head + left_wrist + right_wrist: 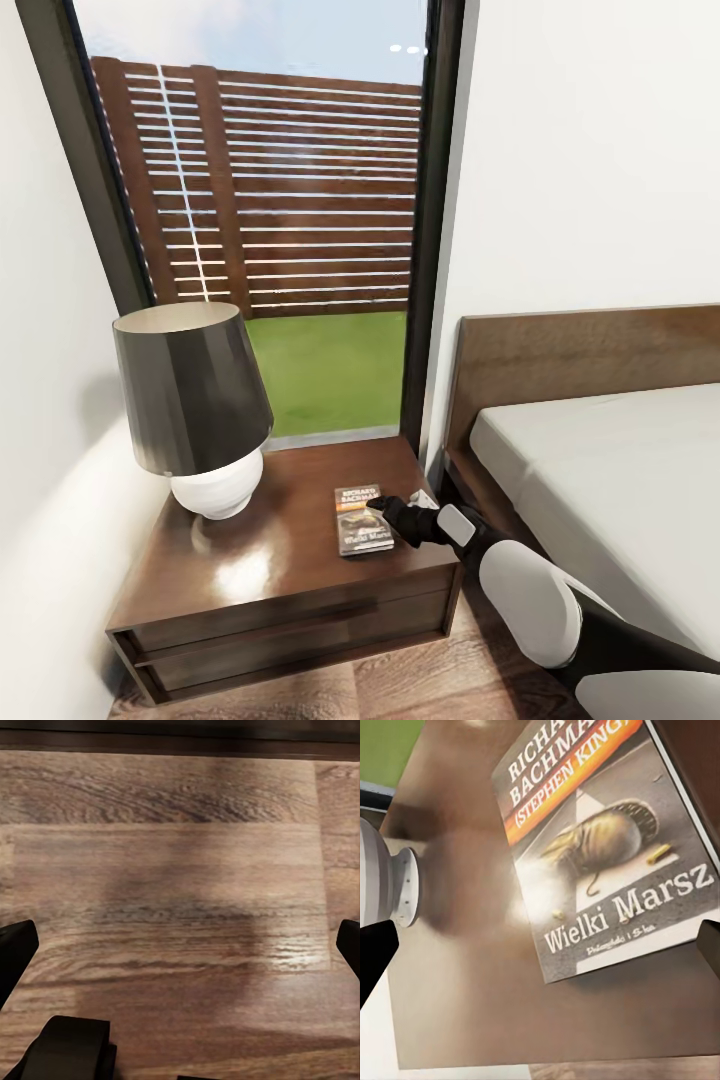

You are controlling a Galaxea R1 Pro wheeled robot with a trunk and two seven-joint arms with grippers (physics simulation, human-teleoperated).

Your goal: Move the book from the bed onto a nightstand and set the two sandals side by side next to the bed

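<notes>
The book (358,541) lies flat on the dark brown nightstand (270,570), near its right front corner, cover up with an orange band and white lettering. My right gripper (378,508) hovers just over the book's right edge, open. In the right wrist view the book (607,847) sits close below, and the right gripper (540,949) has its dark fingertips spread wide at the frame's edges. The left gripper (180,945) is open above bare wood-plank floor (180,855). The bed (620,480) with its off-white mattress stands to the right. The sandals are out of view.
A lamp (195,400) with a dark shade and white base (382,881) takes up the nightstand's left half. A tall window (270,200) is behind it, with white walls on both sides. The headboard (590,355) rises right of the nightstand.
</notes>
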